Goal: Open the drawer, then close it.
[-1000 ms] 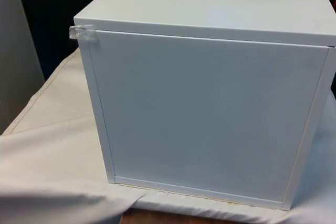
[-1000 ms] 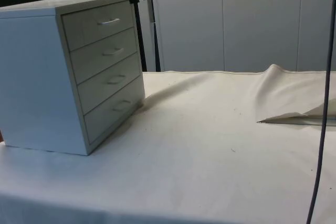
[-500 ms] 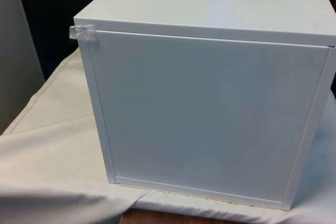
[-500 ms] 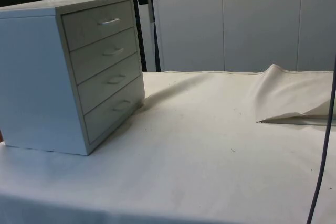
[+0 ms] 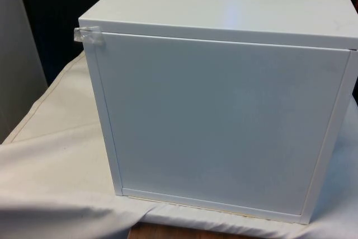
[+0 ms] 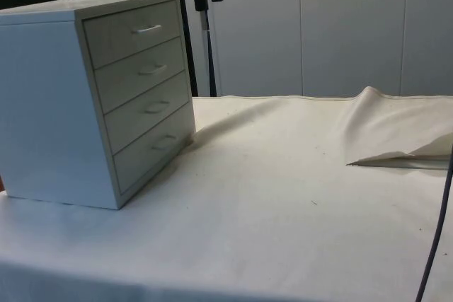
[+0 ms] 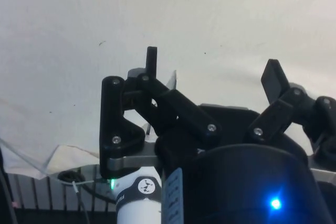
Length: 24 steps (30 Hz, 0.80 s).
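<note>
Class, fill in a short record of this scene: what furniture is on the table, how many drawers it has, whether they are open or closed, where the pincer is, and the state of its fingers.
furniture: white chest of drawers on the cloth-covered table
drawers: four, stacked, each with a small handle
drawer state: all closed
pincer position: high above the table, beyond the chest, touching nothing
pincer fingers: spread apart, holding nothing
task progress: no drawer opened yet

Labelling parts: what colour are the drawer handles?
White, like the white chest of drawers; curved drawer handles show best in the side view.

white-clothed table (image 6: 283, 203), chest of drawers (image 6: 92, 97)
</note>
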Motion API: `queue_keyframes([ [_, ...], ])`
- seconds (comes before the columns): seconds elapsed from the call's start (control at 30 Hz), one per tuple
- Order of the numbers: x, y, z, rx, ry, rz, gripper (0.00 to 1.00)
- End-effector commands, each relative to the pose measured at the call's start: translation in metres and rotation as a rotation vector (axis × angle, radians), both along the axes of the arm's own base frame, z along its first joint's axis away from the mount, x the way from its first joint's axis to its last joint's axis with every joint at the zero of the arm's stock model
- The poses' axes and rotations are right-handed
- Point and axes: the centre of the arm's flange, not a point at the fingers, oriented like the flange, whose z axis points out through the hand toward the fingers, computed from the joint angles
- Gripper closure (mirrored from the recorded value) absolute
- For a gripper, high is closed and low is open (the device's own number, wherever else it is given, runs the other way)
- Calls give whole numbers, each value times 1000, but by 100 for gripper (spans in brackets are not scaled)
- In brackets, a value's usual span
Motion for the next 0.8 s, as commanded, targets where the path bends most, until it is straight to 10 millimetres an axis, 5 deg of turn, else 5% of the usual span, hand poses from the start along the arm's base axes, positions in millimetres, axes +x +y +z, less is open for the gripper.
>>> queue_keyframes([
  [0.0, -3, 0, 1, -8, -22, -5, 0],
  [0.77, -19, -1, 3, -31, -31, 123, 0],
])
